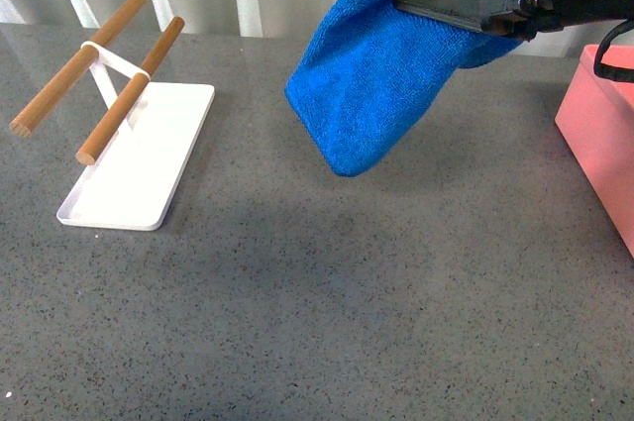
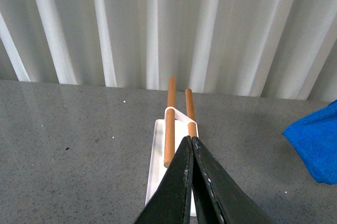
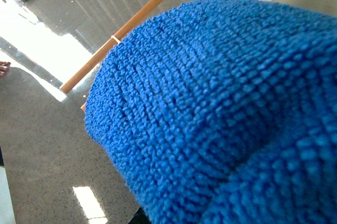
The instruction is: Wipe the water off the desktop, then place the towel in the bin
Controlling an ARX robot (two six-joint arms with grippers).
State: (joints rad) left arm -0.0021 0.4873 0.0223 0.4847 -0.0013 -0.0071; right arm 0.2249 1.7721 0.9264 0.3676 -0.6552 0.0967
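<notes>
Risk 1: a drop short of the bin. The towel [image 1: 376,84] hangs in the air over the far half of the bench [image 1: 347,332], nearer the right edge, well clear of the surface. The salmon-pink bin [image 1: 604,134] stands at the right edge, apart from the towel. The right fingers [image 1: 451,0] are clamped on the upper fold only, and the thick lower end hangs loose below them. In my judgement that end could catch on the bin's rim during the carry, or land on the bench if I let go too soon.

Risk 2: a blind approach. In the right wrist view the towel fills more than half the picture, so I have no sight of the bin from that camera. I must rely on the front view, which shows only part of the bin.

Risk 3: wiping left undone. I cannot make out any water on the speckled surface, so I cannot confirm that the bench is dry.

Risk 4: the left arm. Its path toward the far edge is in line with the white tray [image 2: 154,171] and the wooden rods [image 2: 169,124] near the far left corner. Any forward move could knock them.

Pose: the right arm comes in from the far right, roughly level, with its fingers pointing toward the left edge and a little downward. The left fingers [image 2: 180,182] are pressed together with nothing between them and point toward the far edge. I cannot tell their height above the tray.
</notes>
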